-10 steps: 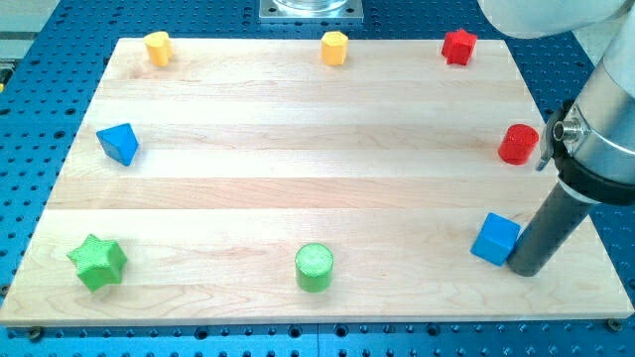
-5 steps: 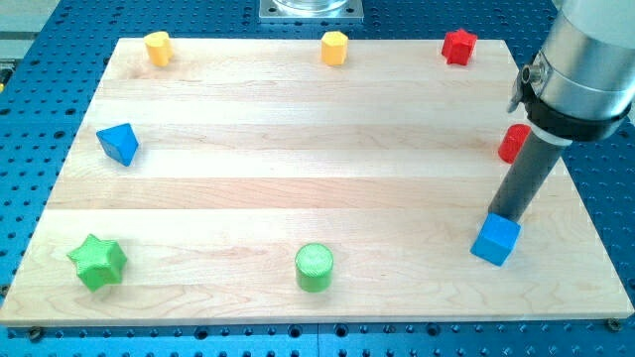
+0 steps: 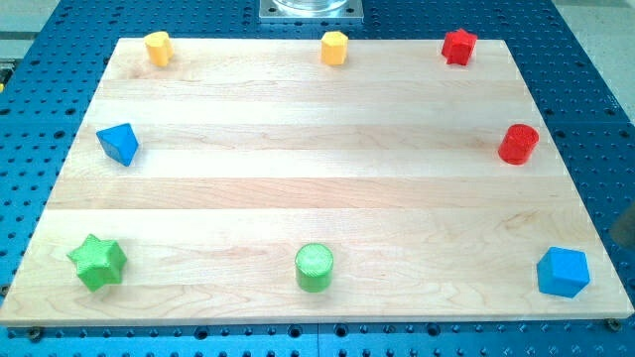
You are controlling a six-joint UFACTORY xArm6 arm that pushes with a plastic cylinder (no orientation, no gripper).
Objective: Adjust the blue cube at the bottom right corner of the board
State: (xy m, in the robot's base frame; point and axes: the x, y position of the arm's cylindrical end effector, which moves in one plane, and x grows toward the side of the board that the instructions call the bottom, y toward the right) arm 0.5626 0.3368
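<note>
The blue cube [image 3: 563, 272] sits on the wooden board [image 3: 317, 198] close to its bottom right corner, a little in from the right and bottom edges. My tip shows in the camera view only as a faint dark blur [image 3: 627, 226] at the view's right edge, above and to the right of the cube.
A yellow block [image 3: 158, 47], a yellow hexagon [image 3: 334, 47] and a red star [image 3: 458, 46] line the top edge. A red cylinder [image 3: 518, 144] is at the right, a blue block [image 3: 118, 143] at the left. A green star [image 3: 97, 262] and a green cylinder [image 3: 315, 267] are near the bottom.
The blue cube has moved right and slightly down, toward the bottom right corner. The arm and rod, which stood beside the cube before, have left the view, except for the rod's tip at the right edge.
</note>
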